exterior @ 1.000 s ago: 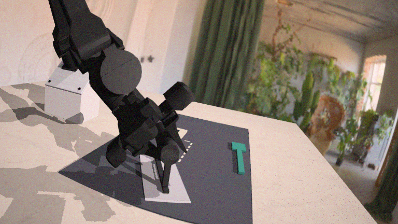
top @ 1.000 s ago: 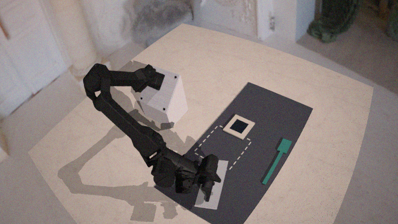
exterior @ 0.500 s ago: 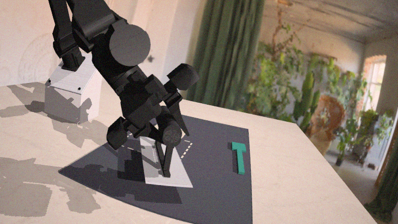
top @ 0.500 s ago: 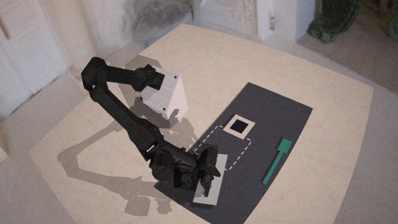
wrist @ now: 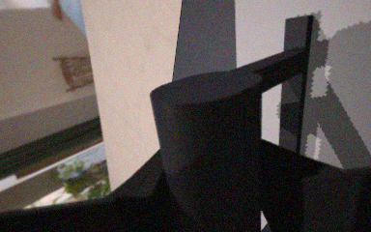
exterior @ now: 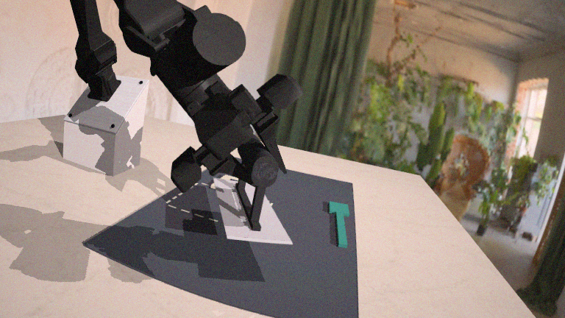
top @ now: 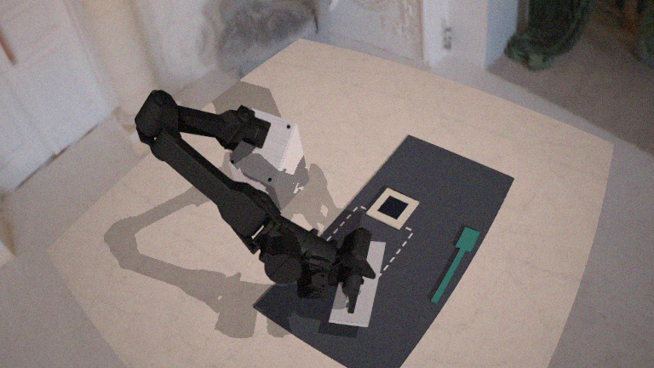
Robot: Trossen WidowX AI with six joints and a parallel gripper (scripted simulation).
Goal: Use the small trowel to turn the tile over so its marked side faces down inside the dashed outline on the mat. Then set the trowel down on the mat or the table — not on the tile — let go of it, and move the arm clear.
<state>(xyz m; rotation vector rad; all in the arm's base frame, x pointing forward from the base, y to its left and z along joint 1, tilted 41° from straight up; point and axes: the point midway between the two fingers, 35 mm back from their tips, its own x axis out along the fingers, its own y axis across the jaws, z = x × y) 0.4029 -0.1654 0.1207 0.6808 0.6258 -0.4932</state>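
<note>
My gripper [top: 354,274] [exterior: 260,160] is shut on the black cylindrical handle of the trowel, which also fills the middle of the wrist view. The trowel's white blade [top: 373,291] [exterior: 271,231] [wrist: 261,29] hangs a little above the mat [top: 448,181] [exterior: 308,272], its shadow separate from it. The tile [top: 392,207], cream with a dark square facing up, lies flat at the far end of the dashed outline [top: 409,228], mostly outside it. The arm and blade hide part of the outline, and most of the tile in the exterior view.
A teal T-shaped tool [top: 451,267] [exterior: 340,224] lies on the mat near its right edge, apart from the tile. The arm's white base block [top: 277,144] [exterior: 89,143] stands on the table [top: 545,166] [exterior: 399,231] beyond the mat's left side.
</note>
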